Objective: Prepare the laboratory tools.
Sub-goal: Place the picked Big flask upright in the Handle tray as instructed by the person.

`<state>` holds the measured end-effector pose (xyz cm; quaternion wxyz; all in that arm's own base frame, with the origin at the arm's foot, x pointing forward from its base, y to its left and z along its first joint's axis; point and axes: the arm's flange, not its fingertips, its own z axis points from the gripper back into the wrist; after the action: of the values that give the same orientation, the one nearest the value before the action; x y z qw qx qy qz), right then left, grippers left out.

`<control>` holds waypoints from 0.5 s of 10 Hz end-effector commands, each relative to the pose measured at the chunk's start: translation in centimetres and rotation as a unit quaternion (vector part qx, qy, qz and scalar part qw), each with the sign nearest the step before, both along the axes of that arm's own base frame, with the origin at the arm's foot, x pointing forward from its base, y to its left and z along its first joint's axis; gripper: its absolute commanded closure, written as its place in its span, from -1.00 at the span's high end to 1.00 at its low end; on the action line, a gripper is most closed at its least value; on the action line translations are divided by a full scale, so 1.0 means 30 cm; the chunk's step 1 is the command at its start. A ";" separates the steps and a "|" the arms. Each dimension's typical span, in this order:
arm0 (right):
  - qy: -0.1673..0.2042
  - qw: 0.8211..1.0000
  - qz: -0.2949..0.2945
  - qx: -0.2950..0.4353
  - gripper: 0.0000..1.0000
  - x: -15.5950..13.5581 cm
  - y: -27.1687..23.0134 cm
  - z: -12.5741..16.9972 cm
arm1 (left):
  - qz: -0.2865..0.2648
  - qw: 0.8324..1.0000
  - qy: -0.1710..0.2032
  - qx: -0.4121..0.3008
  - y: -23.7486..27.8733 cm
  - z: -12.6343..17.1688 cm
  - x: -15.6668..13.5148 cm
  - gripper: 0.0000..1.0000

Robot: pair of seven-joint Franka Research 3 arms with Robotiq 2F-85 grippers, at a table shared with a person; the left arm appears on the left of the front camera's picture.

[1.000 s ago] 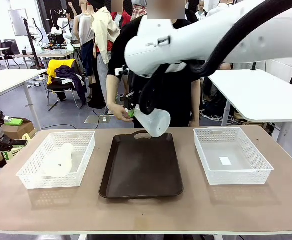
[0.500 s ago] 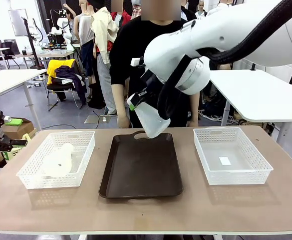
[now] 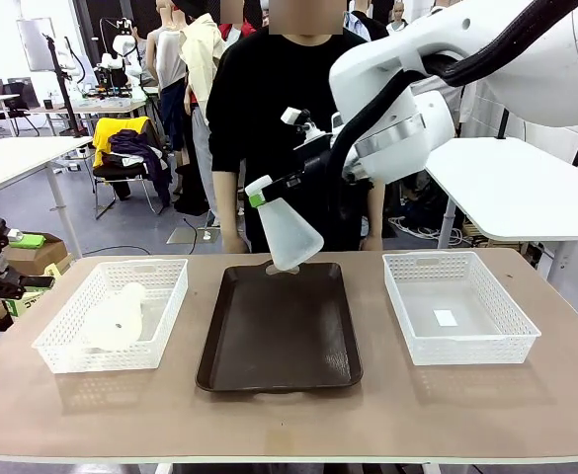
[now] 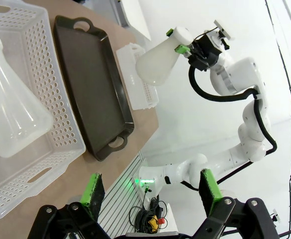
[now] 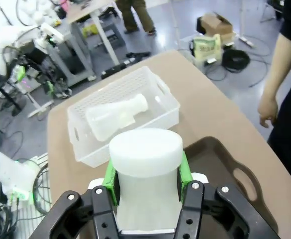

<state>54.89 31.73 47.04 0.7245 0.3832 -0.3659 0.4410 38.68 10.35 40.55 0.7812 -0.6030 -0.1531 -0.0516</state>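
Right gripper (image 3: 261, 196) clamps the flask (image 3: 290, 237) by its neck, tilted above the dark tray (image 3: 279, 346) (far end); left gripper (image 4: 150, 191) hangs fingers spread, holding nothing.

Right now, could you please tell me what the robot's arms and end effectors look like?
The right arm is glossy white with rounded links and a black cable along it. The right end effector and left end effector are black with green pads.
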 end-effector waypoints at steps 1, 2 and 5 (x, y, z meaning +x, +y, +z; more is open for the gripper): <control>-0.004 0.998 0.053 0.040 -1.00 0.009 0.010 -0.017 | 0.001 1.000 -0.004 -0.002 0.001 0.007 -0.003 1.00; 0.000 1.000 0.000 0.000 -1.00 0.000 0.000 0.000 | 0.001 1.000 -0.004 -0.002 0.001 0.007 -0.003 1.00; 0.000 1.000 0.000 0.000 -1.00 0.000 0.000 0.000 | 0.001 1.000 -0.004 -0.002 0.001 0.007 -0.003 1.00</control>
<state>55.18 31.64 46.82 0.7171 0.3872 -0.3658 0.4495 38.68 10.34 40.54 0.7812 -0.6030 -0.1530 -0.0516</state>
